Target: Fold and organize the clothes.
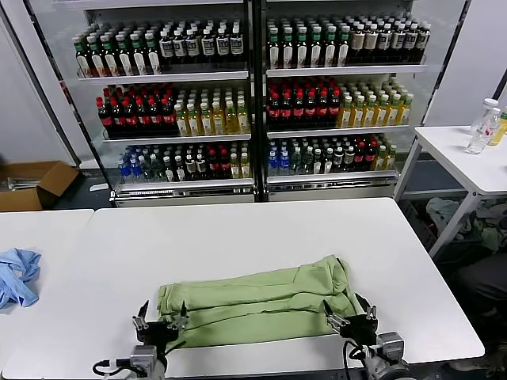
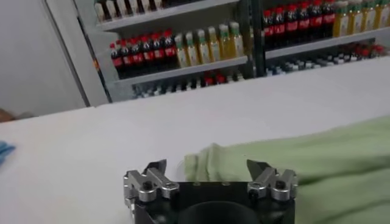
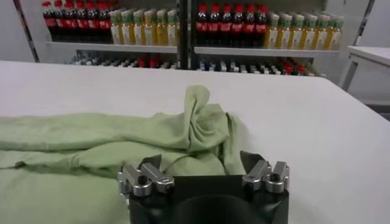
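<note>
The sage-green shirt [image 1: 257, 305] lies folded into a long band across the near part of the white table [image 1: 238, 229]. My left gripper [image 1: 161, 319] is open and empty at the band's left end, just at its near edge; the left wrist view shows the shirt's end [image 2: 210, 164] between the spread fingers. My right gripper [image 1: 351, 314] is open and empty at the band's right end, where the fabric is bunched [image 3: 204, 125]. Collar, buttons and print are hidden in the folds.
A blue cloth [image 1: 17, 275] lies on the neighbouring table at the left. Drink coolers [image 1: 253, 95] stand behind the table. A second white table [image 1: 467, 158] with bottles stands at the right, with clothes on the floor beneath it. A cardboard box [image 1: 32, 184] is at the far left.
</note>
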